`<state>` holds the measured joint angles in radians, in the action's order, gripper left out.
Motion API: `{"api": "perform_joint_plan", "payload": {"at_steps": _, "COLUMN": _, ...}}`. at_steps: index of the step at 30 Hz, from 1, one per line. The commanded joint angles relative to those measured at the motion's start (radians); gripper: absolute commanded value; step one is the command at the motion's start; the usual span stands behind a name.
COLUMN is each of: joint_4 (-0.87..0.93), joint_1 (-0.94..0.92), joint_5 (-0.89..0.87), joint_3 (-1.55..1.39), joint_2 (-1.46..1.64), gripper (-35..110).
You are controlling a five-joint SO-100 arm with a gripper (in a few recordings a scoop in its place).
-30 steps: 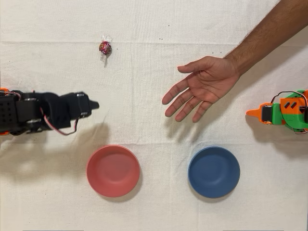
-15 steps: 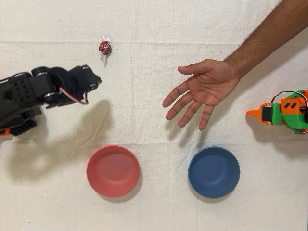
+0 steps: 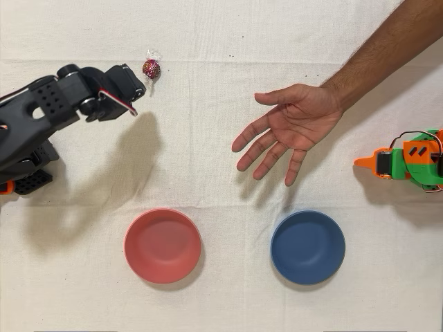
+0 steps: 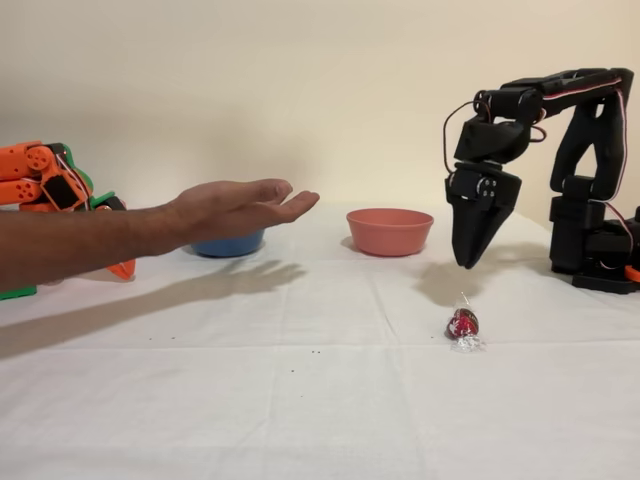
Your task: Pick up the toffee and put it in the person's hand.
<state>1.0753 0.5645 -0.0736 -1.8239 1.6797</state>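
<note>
Black arm lines up over the toffee, palm waiting.

Gripper [image 4: 469,262] points straight down, fingers pressed together and empty, just above and beside the toffee [image 4: 462,324] on the white cloth, upper left in the overhead view; the person's hand [image 3: 291,128] hovers open at centre right, ready to receive.

Both views are bright and evenly lit; colours read cleanly; in the overhead view the black arm [image 3: 48,117] casts a soft grey shadow below itself on the white cloth [image 3: 208,41]; the person's hand [image 3: 291,124] throws a fainter one; focus is sharp; no glare.
</note>
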Motion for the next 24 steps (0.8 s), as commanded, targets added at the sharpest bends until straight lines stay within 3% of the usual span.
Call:
{"api": "perform_joint_plan", "payload": {"at_steps": 1, "joint_4": 0.003, "joint_1": 0.054, "joint_5": -0.031, "joint_3": 0.089, "joint_2": -0.014, "gripper": 7}}
{"api": "perform_joint_plan", "payload": {"at_steps": 13, "joint_4": -0.046, "joint_1": 0.089, "joint_5": -0.025, "joint_3": 0.181, "joint_2": -0.133, "gripper": 23}}
{"api": "perform_joint_plan", "payload": {"at_steps": 24, "joint_4": -0.084, "joint_1": 0.098, "joint_5": -0.008, "joint_3": 0.238, "joint_2": -0.249, "gripper": 26}}
